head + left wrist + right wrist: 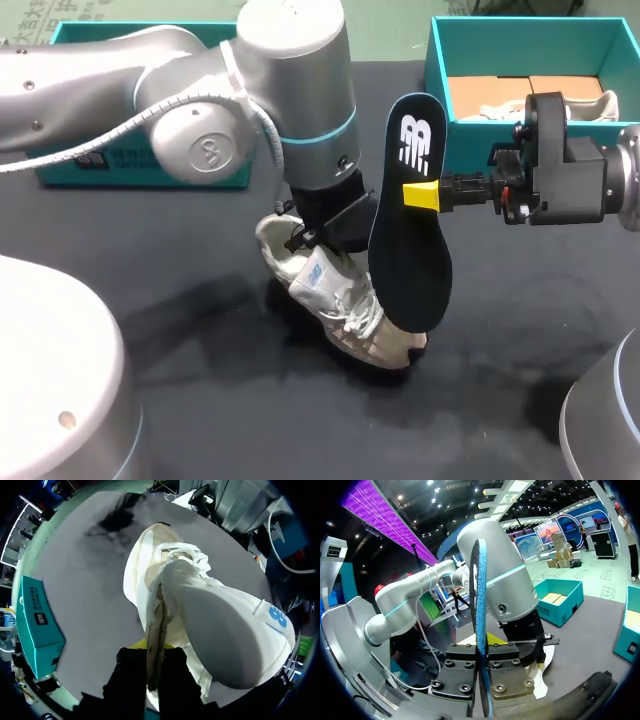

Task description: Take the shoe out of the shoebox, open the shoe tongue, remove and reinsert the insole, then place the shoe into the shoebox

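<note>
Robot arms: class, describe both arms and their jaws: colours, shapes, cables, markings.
Left arm: rounded silver-grey casings, a teal ring, a round embossed cap, a white cable looped outside. Right arm: silver, ending in a boxy black wrist block with red details. Jaws black, tipped bright yellow.

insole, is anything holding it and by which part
Right gripper is shut on the insole about mid-length, at its side edge. Left gripper is shut on the shoe, on a thin edge at its opening.
</note>
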Available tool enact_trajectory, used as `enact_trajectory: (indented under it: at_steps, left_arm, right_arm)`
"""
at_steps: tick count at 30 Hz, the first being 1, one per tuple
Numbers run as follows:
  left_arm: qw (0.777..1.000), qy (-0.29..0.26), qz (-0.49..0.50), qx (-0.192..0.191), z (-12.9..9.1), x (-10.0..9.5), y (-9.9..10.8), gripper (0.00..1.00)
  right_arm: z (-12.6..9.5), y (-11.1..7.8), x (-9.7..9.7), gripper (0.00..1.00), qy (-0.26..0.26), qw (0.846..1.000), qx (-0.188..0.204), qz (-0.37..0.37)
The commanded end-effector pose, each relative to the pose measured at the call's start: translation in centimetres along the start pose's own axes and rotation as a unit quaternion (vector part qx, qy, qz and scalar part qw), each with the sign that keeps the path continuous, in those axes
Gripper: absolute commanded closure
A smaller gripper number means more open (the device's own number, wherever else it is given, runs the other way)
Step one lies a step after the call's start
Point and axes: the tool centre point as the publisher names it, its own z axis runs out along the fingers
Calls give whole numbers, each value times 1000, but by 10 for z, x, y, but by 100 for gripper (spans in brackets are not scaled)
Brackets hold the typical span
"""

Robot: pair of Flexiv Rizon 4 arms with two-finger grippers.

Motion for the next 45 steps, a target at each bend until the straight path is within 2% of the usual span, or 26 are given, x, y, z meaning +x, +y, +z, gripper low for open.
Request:
enact_trajectory:
  at_steps: [1,4,5,7,8,9,11,12,14,22,30,45]
  left_arm:
    - [1000,-5,1,2,-2,4,2,100]
    - [999,-25,38,3,-3,4,7,100]
    - [996,-31,81,5,-3,5,8,100]
    - [993,-42,110,-11,-5,7,11,100]
    - [986,-45,160,-12,-6,9,12,100]
    - [985,-52,160,-37,-7,10,13,100]
    - [969,-43,239,-51,-8,13,13,100]
    - [967,-43,240,-71,-8,13,13,100]
    - [957,-48,278,-71,-10,18,13,100]
    - [957,-48,278,-71,-10,18,13,100]
    - [941,-49,333,-36,-11,26,7,100]
    - [935,-19,355,8,13,34,-8,100]
  right_arm:
    - [1,-2,1,100,-2,1000,-1,0]
    - [1,-2,1,100,-2,1000,-1,0]
    - [1,-2,1,100,-2,1000,-1,0]
    - [1,-2,1,100,-2,1000,-1,0]
    - [1,-2,1,100,-2,1000,-1,0]
    - [1,-2,1,100,-2,1000,-1,0]
    - [1,-2,1,100,-2,1000,-1,0]
    - [1,-2,1,100,-2,1000,-1,0]
    - [1,-2,1,100,-2,1000,-1,0]
    - [1,-2,1,100,-2,1000,-1,0]
    - [1,-2,1,100,-2,1000,-1,0]
    - [1,-2,1,100,-2,1000,-1,0]
